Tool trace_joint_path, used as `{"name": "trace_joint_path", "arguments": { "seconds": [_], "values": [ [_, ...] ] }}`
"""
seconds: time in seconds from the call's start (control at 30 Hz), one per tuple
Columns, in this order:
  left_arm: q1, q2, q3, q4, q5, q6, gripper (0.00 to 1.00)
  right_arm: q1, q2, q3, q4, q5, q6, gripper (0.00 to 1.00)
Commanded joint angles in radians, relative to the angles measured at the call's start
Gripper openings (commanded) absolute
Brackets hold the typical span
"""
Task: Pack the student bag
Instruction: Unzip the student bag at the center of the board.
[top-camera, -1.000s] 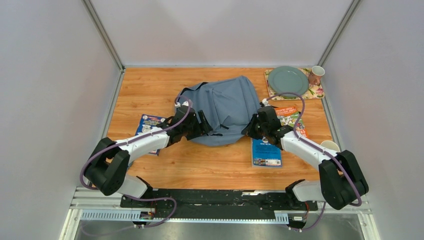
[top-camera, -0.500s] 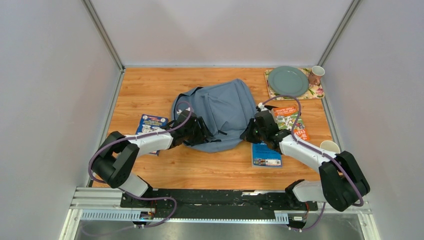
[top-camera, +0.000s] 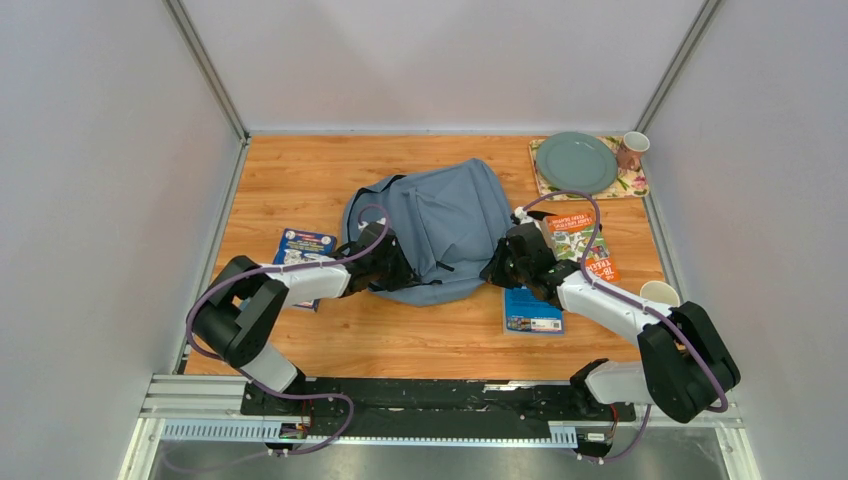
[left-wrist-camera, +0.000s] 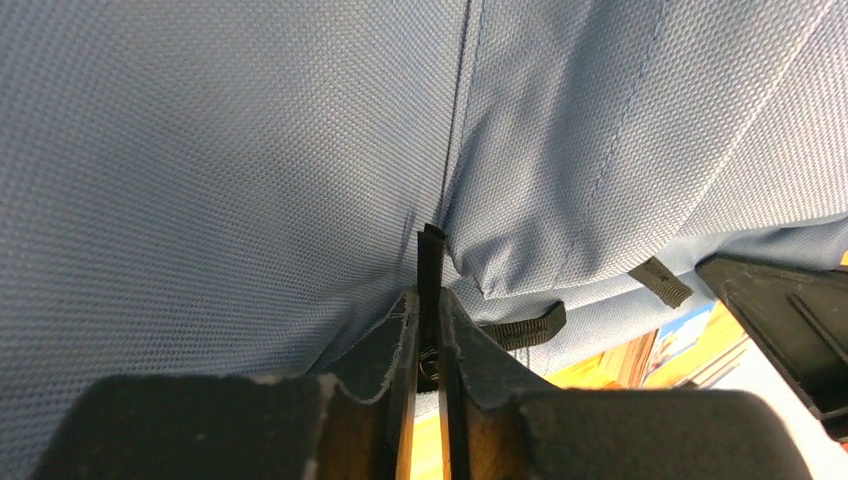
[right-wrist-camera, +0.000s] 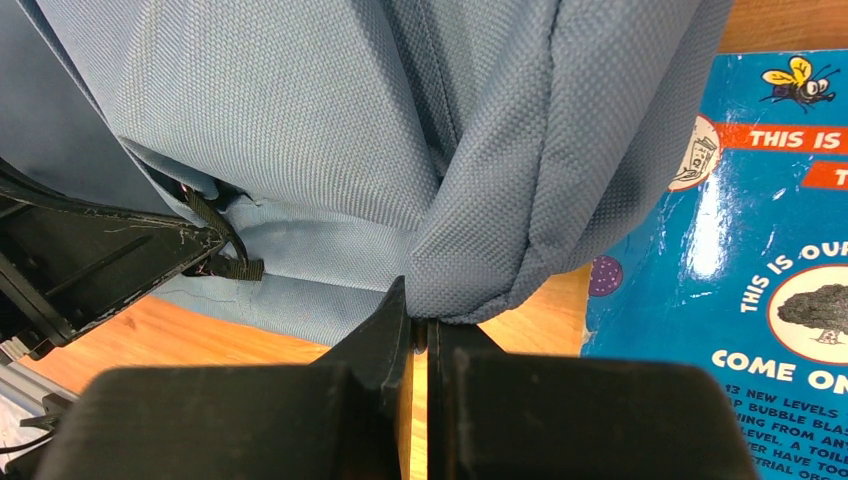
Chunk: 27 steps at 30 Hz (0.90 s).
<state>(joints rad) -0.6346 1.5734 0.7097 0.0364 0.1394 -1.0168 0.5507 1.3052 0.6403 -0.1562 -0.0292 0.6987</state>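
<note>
Wooden table (top-camera: 300, 170) carries the student bag (top-camera: 450, 215) at centre frame. The right gripper (right-wrist-camera: 418, 325) is clenched on a fold of its fabric, and the left gripper (left-wrist-camera: 428, 330) pinches its black tab (left-wrist-camera: 431, 265). The step looks like opening the bag; next, pull gently apart.

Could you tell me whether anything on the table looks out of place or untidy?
Nothing looks spilled or damaged. The student bag lies rumpled, pinched at its near edge by the left gripper and the right gripper. The books right of it lie untidily at different angles.
</note>
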Motion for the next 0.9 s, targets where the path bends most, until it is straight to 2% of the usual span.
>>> {"name": "trace_joint_path", "arguments": {
  "seconds": [0.0,0.03,0.07,0.2,0.33,0.53,0.87],
  "values": [
    [-0.005,0.02,0.028,0.011,0.019,0.043,0.15,0.011,-0.029,0.012,0.006,0.028,-0.028,0.0],
    [-0.007,0.022,0.03,0.014,0.019,0.047,0.01,0.011,-0.029,0.015,0.001,0.028,-0.027,0.0],
    [-0.005,0.025,0.033,0.022,0.025,0.053,0.0,0.011,-0.03,0.015,-0.002,0.028,-0.025,0.0],
    [-0.005,0.001,0.014,0.052,0.025,0.072,0.0,0.009,-0.03,0.021,-0.008,0.028,-0.018,0.0],
    [-0.007,-0.1,-0.024,0.077,-0.029,0.141,0.0,-0.004,0.0,0.057,-0.042,0.063,-0.004,0.0],
    [-0.005,-0.205,-0.01,-0.007,-0.099,0.297,0.0,-0.07,0.074,0.125,-0.069,0.045,-0.01,0.0],
    [-0.005,-0.286,-0.09,0.017,-0.133,0.365,0.0,-0.107,0.1,0.209,-0.069,0.008,-0.051,0.0]
  ]
}}
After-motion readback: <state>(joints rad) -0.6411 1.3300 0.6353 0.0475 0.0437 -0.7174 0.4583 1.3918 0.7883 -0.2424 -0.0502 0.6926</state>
